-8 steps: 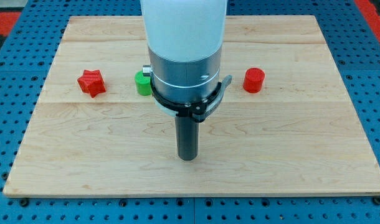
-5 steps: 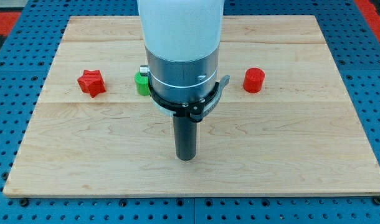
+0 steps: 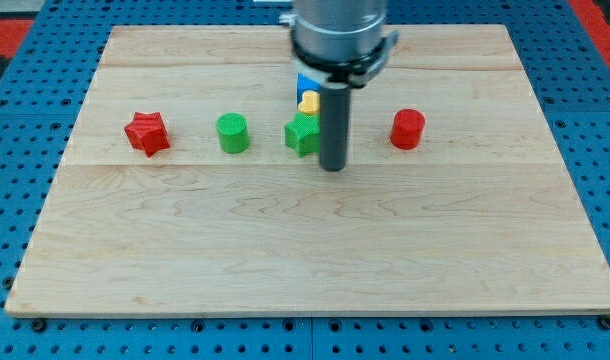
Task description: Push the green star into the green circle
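The green star lies near the middle of the wooden board. The green circle, a short cylinder, stands to its left with a gap between them. My tip rests on the board just right of the green star and slightly below it, close to it or touching it; I cannot tell which.
A red star lies at the view's left. A red cylinder stands at the right. A yellow block and a blue block sit just above the green star, partly hidden by the arm.
The arm has moved up and to the right, so the tip now sits beside the green star. The green star, yellow and blue blocks, hidden before, now show.
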Action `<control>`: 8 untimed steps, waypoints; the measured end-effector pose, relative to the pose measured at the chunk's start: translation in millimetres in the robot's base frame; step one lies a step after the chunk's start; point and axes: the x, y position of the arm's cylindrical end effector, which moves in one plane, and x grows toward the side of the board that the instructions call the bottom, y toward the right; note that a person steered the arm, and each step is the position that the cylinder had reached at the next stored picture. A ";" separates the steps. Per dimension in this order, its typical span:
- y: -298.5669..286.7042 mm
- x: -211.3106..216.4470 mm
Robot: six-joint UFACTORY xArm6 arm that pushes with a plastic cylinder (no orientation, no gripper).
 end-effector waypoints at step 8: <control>-171.4 -13.9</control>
